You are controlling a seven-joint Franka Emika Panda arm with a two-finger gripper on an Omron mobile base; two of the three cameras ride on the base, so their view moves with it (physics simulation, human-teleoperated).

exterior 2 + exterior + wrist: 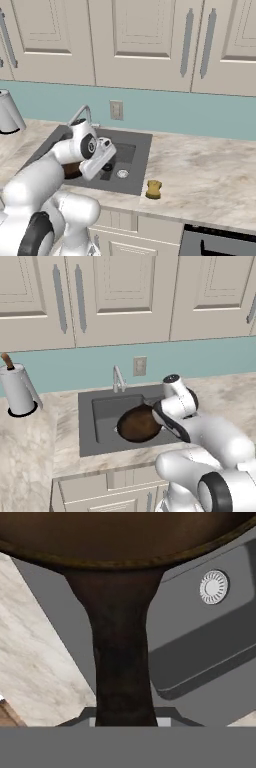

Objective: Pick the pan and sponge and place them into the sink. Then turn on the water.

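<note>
My end effector (125,722) grips the pan (139,424) by its handle over the sink (95,426); I judge release comes next, then the sponge (154,189) at the worktop's front edge.

counter (210,175) | sponge (153,189) near sink (142,165) | left: paper-towel roll (17,390), probably

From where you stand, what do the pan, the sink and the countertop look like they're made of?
The pan: dark brown and matte with a mottled surface, probably cast iron or coated metal. The sink: flat dark grey with no shine, perhaps composite stone or matte-coated metal; its drain looks like bright metal. The countertop: beige with veining, like marble or laminate.
</note>
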